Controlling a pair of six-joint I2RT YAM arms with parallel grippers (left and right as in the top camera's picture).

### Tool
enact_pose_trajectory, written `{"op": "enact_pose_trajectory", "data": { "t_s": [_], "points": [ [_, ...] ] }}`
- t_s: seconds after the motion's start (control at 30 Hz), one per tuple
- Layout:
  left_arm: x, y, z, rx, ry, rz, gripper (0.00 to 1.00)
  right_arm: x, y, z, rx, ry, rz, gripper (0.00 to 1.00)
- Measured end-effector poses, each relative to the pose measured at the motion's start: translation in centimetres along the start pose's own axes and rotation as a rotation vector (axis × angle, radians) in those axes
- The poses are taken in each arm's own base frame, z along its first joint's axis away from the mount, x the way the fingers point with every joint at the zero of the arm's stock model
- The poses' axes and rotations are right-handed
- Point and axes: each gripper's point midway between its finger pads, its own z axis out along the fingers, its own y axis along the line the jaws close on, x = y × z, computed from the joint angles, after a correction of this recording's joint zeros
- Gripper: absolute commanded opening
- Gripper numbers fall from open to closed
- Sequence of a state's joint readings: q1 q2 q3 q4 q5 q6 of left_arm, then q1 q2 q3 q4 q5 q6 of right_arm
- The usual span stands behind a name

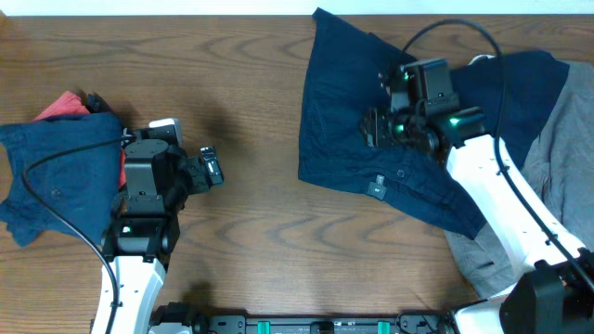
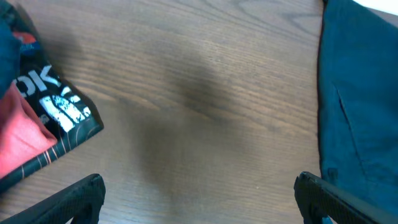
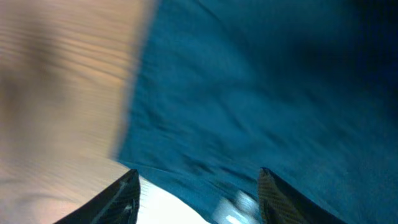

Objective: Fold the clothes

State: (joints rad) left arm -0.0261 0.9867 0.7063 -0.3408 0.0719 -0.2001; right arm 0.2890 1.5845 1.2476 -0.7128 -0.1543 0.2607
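A dark navy garment [image 1: 371,139] lies spread at the right centre of the table. My right gripper [image 1: 376,128] hovers over it, open, with nothing between its fingers [image 3: 198,193]; the navy cloth [image 3: 261,93] fills the right wrist view, which is blurred. A folded navy garment [image 1: 60,172] lies at the far left on a red one with a black printed band [image 1: 63,105], which also shows in the left wrist view [image 2: 37,130]. My left gripper [image 1: 209,169] is open and empty above bare wood [image 2: 199,196]. A grey garment [image 1: 566,158] lies at the right edge.
The wooden table [image 1: 251,111] shows between the two piles. The navy garment's left edge [image 2: 360,99] shows at the right of the left wrist view. A black cable [image 1: 455,32] loops over the right arm. The table's front edge has a black rail [image 1: 306,325].
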Motion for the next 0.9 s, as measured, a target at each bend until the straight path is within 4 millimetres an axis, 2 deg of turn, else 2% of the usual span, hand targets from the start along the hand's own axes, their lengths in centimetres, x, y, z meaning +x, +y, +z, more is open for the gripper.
{"op": "enact_pose_trajectory", "data": {
  "t_s": [0.03,0.13,0.17,0.2,0.3,0.47,0.67,0.9],
  "points": [
    [0.0,0.0,0.0,0.002,0.002,-0.018,0.98,0.7,-1.3,0.0,0.065,0.025,0.019,0.75],
    [0.4,-0.3,0.0,0.018,0.019,-0.08,0.98,2.2,-5.5,-0.8,0.25,0.074,0.08,0.81],
    [0.5,-0.5,0.0,0.028,0.026,-0.099,0.98,2.5,-6.7,-1.1,0.293,0.086,0.1,0.93],
    [0.6,-0.7,0.0,0.043,0.031,-0.121,0.98,3.0,-8.4,-1.7,0.348,0.105,0.134,0.99],
    [0.9,-1.5,0.1,0.085,0.054,-0.186,0.98,4.0,-12.2,-3.0,0.45,0.136,0.215,0.99],
    [2.9,-3.1,1.6,0.132,0.162,-0.259,0.98,5.5,-16.8,-4.9,0.527,0.178,0.345,0.99],
    [6.9,-7.6,4.8,0.207,0.317,-0.206,0.98,7.1,-19.3,-6.0,0.514,0.216,0.472,0.99],
    [11.5,-13.0,8.5,0.3,0.409,-0.093,0.98,8.2,-19.5,-6.4,0.484,0.257,0.524,0.99]
  ]
}}
